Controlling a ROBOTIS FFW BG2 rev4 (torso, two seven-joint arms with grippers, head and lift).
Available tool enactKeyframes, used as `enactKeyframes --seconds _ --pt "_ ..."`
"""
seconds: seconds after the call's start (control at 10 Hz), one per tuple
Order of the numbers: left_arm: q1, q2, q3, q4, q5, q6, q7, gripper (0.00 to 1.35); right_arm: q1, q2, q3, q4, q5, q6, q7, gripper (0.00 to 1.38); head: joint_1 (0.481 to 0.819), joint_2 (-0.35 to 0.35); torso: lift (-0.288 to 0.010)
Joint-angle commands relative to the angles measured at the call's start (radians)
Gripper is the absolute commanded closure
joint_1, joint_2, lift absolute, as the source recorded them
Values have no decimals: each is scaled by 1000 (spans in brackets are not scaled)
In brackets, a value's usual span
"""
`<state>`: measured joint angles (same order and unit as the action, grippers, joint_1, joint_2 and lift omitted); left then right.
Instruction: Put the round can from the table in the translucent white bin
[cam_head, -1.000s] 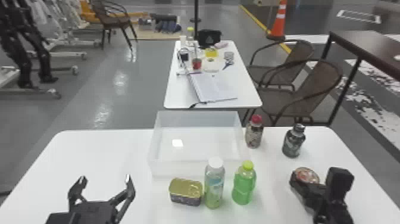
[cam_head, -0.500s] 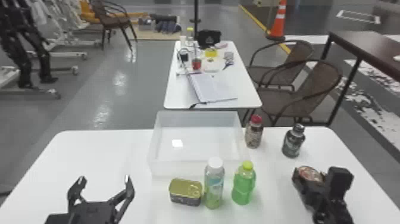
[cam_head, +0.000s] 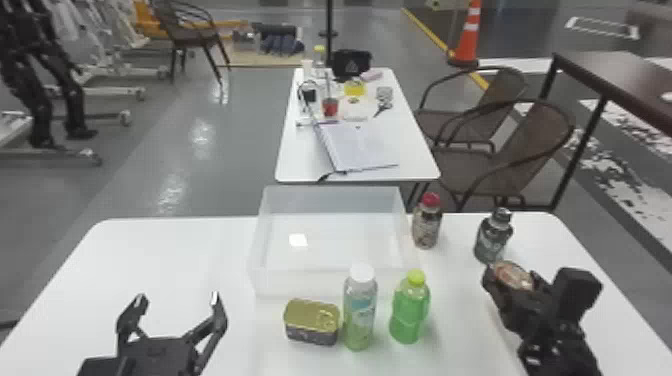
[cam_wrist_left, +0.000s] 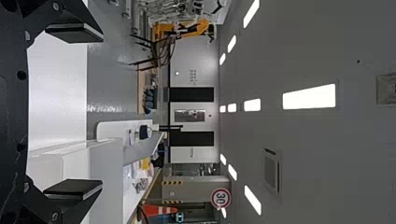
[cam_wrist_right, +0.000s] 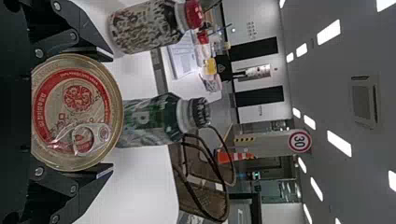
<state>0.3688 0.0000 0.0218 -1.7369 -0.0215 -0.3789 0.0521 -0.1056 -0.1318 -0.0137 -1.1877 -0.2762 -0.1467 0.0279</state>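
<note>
Round can (cam_head: 513, 276): up in the right gripper (cam_wrist_right: 106, 113), over the right side of the table (cam_head: 200, 260), not in the bin (cam_head: 300, 284) yet. Held with the pull-tab lid tilted toward the robot. Looks lifted off the tabletop, tho can't swear to it from here.

Right gripper: clamped on the round can, one finger on either side. Pretty sensible hold imo, pinched across the full width, so less likely to roll or twist loose.

Left gripper (cam_head: 178, 297): wide open with nothing in it, parked left of the bin. Not needed for a one-handed job like this, so probably just keeping out of the way.

Translucent white bin: at the far side of the table, roughly between both arms. Handy spot, open top up, reachable from the right.

Red-capped bottle (cam_head: 426, 225) and dark bottle (cam_head: 493, 237): standing between the can and the bin's right side, more or less. Easy to clip on a low sweep, so probably worth going higher first.

Green bottle (cam_head: 410, 310), white-capped bottle (cam_head: 359, 310), oblong can (cam_head: 311, 322): lined up in front of the bin. Best left alone.

Next: carry left above the rim, then lower and let go.
</note>
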Motion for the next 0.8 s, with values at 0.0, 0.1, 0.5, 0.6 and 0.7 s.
enactKeyframes --seconds 0.0,0.1,0.5,0.6,0.7 --pt "-1 -3 -2 2 0 0 -2 193 47 0 0 -196 2 110 9 947 549 0 -100" --pt "-1 -3 -3 2 0 2 0 194 47 0 0 -288 -5 179 24 947 549 0 -100" --pt "-10 -3 -13 8 2 12 0 196 -80 -68 58 -408 -113 354 67 947 549 0 -100" --pt "-13 -3 -16 11 2 12 0 196 -120 -77 78 -406 -153 397 90 947 549 0 -100" --pt "-14 -3 -17 13 3 15 0 196 -155 -81 100 -414 -176 460 121 947 549 0 -100"
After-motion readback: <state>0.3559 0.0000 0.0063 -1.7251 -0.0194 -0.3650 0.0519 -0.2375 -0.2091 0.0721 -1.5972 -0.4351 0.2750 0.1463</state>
